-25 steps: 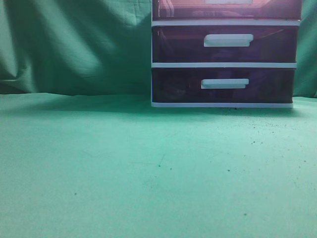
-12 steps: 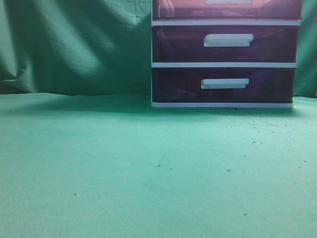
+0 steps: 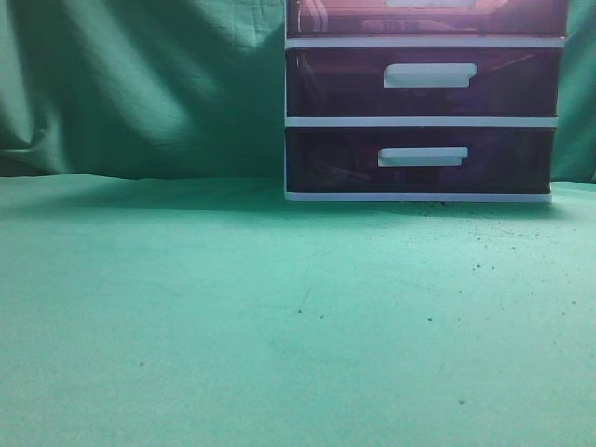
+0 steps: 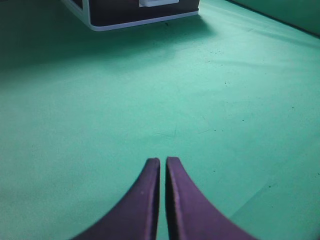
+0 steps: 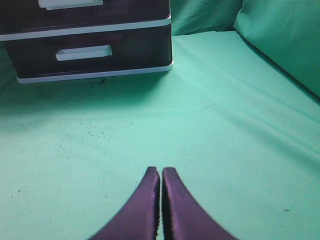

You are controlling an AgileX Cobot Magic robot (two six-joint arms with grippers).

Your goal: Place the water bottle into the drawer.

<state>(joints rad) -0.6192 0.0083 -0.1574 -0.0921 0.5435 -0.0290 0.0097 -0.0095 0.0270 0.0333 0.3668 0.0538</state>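
A dark drawer unit (image 3: pixel 424 102) with white frames and white handles stands at the back right of the green cloth; its drawers are all closed. It also shows in the left wrist view (image 4: pixel 135 12) and the right wrist view (image 5: pixel 85 42). The water bottle is in none of the views. My left gripper (image 4: pixel 163 161) is shut and empty above bare cloth. My right gripper (image 5: pixel 159 170) is shut and empty above bare cloth, in front of the unit. Neither gripper shows in the exterior view.
Green cloth (image 3: pixel 233 317) covers the table and hangs as a backdrop (image 3: pixel 140 84). A raised fold of cloth (image 5: pixel 285 40) rises at the right in the right wrist view.
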